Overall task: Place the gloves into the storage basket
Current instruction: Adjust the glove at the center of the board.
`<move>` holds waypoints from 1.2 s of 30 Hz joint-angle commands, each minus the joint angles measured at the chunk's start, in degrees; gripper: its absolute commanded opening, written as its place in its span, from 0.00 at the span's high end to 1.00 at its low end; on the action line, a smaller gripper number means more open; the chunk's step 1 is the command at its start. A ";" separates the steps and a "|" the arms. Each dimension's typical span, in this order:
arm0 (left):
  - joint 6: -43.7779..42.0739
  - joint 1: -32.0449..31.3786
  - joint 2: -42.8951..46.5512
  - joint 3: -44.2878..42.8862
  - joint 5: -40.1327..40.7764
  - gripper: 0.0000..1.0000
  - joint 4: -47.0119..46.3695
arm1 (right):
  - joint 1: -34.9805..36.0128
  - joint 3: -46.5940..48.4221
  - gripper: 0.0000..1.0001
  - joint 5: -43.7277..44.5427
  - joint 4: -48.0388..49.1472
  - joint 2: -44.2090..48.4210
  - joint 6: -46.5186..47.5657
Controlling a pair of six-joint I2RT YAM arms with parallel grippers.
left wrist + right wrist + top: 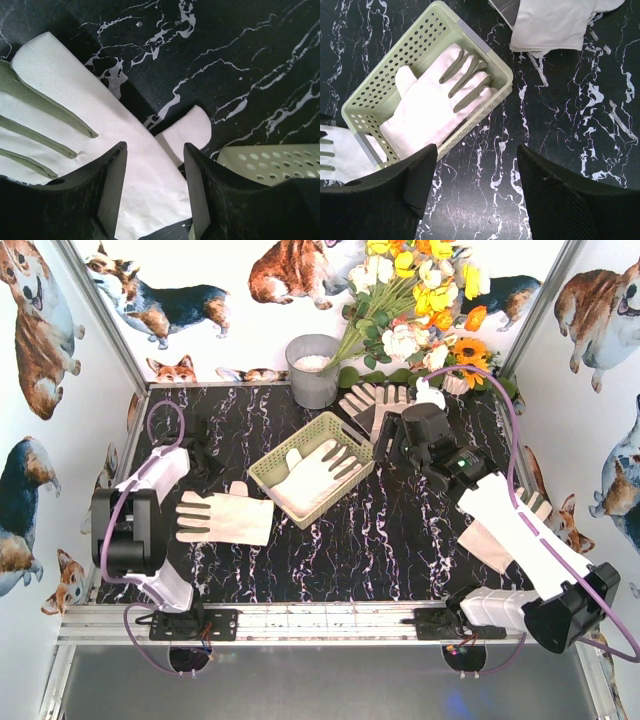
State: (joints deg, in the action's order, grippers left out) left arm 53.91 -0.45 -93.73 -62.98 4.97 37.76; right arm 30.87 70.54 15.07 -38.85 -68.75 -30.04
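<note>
The pale green storage basket point(262, 472) lies at the table's middle with one cream glove point(318, 474) flat inside; it also shows in the right wrist view point(370, 95) with that glove point(432, 107). A second glove point(228, 518) lies left of the basket, fingers pointing left. My left gripper point(212, 466) is open, its jaws low over this glove's point(75, 120) back edge, beside the thumb point(187, 131). My right gripper point(392, 444) is open and empty over bare table just right of the basket point(477, 165). More gloves point(372, 402) lie at the back.
A grey metal bucket point(313, 368) stands behind the basket, with a bunch of artificial flowers point(420, 300) to its right. Another cream glove point(485, 545) lies partly under my right arm. White walls with dog pictures close in the table's left, back and right sides.
</note>
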 commanded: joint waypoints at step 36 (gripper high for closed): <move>-21.91 -18.37 14.04 23.25 -8.68 0.89 -5.93 | -6.09 3.24 0.35 -13.74 -0.79 -7.01 -10.34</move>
State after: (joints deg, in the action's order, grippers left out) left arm 37.76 -15.25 -84.58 -44.95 1.98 34.65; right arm 24.99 73.65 1.69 -40.60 -77.17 -39.79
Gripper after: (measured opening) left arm 0.105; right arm 0.647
